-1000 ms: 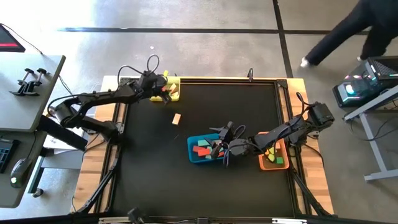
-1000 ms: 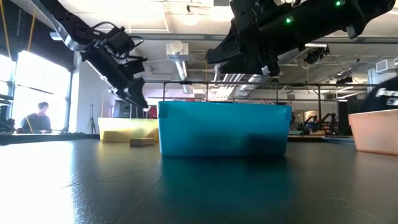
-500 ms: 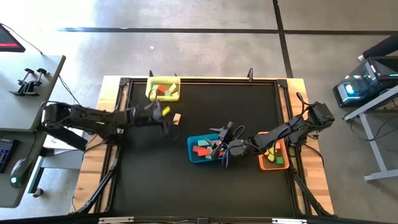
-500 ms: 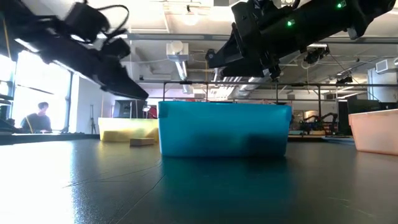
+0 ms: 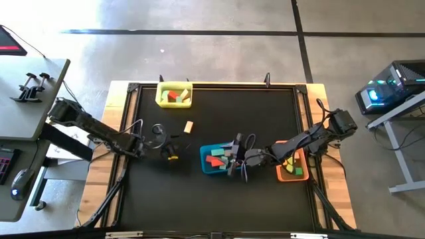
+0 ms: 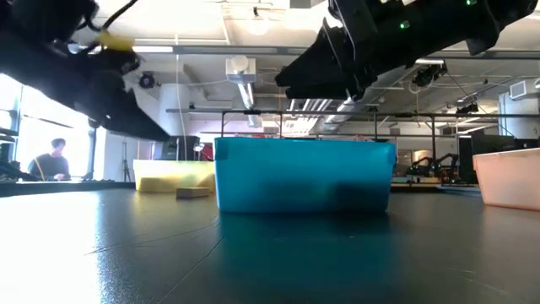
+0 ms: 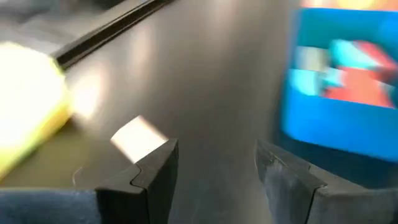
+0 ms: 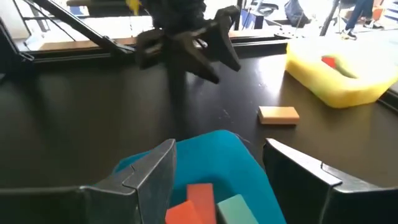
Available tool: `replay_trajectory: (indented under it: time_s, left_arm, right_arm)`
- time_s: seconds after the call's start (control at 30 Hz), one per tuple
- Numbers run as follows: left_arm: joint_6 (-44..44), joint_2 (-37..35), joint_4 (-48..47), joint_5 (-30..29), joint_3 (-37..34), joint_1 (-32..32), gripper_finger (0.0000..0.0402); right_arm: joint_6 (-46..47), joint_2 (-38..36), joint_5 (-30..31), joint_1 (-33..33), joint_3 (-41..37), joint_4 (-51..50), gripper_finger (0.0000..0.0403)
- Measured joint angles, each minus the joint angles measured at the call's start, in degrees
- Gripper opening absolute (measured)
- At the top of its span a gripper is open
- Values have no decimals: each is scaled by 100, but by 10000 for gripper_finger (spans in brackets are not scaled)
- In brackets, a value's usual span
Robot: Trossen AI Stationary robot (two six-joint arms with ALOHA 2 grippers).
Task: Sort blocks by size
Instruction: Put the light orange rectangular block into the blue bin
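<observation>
The left gripper [image 5: 174,147], fingers spread and empty, hangs above bare mat left of the blue tray [image 5: 218,159], with one tan block [image 5: 188,127] lying loose on the table just beyond it, toward the far edge. The right gripper [image 5: 232,156], its fingers also parted with nothing between them, hovers over the blue tray's right half, above red and pale green blocks [image 8: 214,206]. Farther out, the yellow tray [image 5: 174,94] at the far edge holds a few blocks, and the orange tray [image 5: 292,167] sits at the right. The likely risk: the tan block is flat and low, so a descent slightly off centre could push it across the mat rather than pinch it; the left arm reaching right could also crowd the right arm over the blue tray.
</observation>
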Motion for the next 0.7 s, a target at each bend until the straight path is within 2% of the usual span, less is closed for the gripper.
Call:
replay_trajectory:
  time_s: [0.1, 0.27, 0.33, 0.4, 0.53, 0.7]
  left_arm:
    - [-1321, 138, -400, -536, -2, -59, 197]
    - [-2599, 710, -410, -593, 0, -59, 197]
    - [-3308, 970, -393, -648, 2, -52, 197]
    - [-3812, 1219, -367, -791, 2, -14, 197]
    - [-3898, 1691, -218, -985, 2, 136, 197]
    - [-2926, 2278, 871, -989, 4, 358, 213]
  right_arm:
    - [-142, 0, -10, -36, 0, 24, 236]
    - [-306, 2, -76, -325, 0, 183, 236]
    - [-454, 9, -385, -565, 14, 569, 236]
    - [-693, 9, -988, -826, 172, 771, 236]
    - [-1082, 7, -1904, -1224, 556, 676, 236]
    - [-1322, 7, -2368, -1446, 830, 469, 236]
